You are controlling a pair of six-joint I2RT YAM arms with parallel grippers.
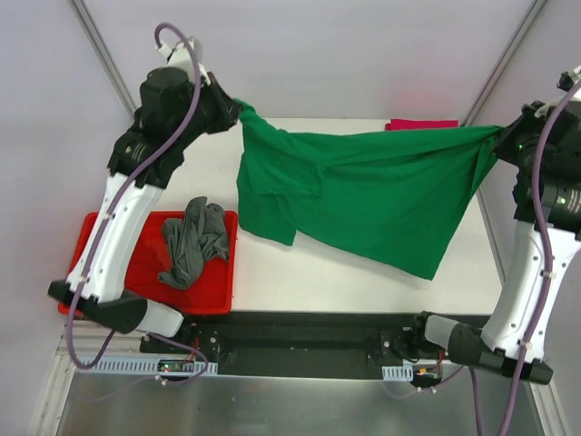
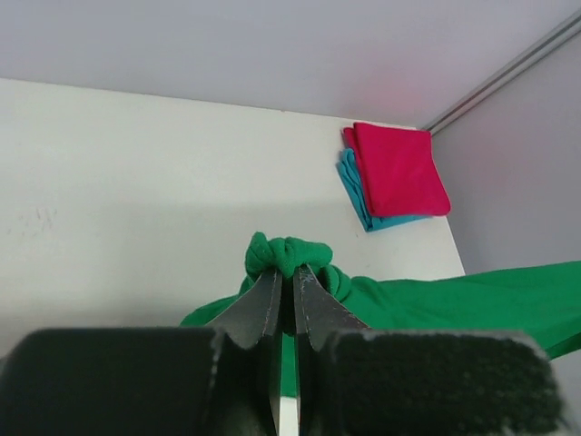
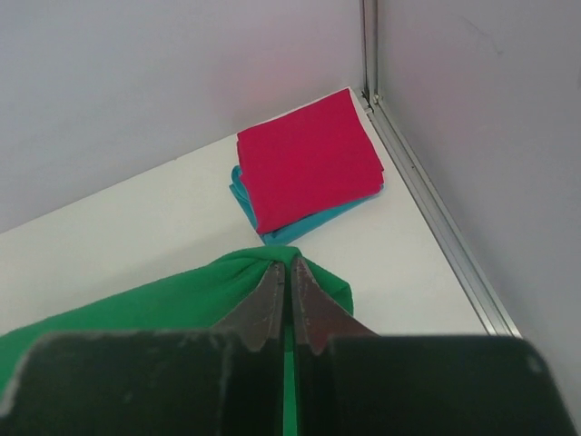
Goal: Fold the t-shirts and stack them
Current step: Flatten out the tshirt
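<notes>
Closest to view, the dark fingers of my left pincer [image 2: 292, 270] are pressed shut on a bunched corner of the bright green t-shirt [image 1: 363, 191]. My right pincer [image 3: 289, 265] is clamped the same way on the opposite corner. Both are raised and well apart, so the shirt hangs stretched between them like a banner. Its lower part sags toward the white surface [image 1: 300, 272], and I cannot tell whether it touches.

I judge this hold is meant to pull the cloth flat before laying it down to fold. At the far right corner of the surface, a folded magenta-pink t-shirt [image 3: 309, 168] lies on a folded teal t-shirt [image 3: 313, 221], a stack already begun. At the near left, a red tray [image 1: 204, 295] holds a crumpled dark grey t-shirt [image 1: 192, 241], not yet folded. Plain pale walls enclose the surface, with metal frame rails at the corners.
</notes>
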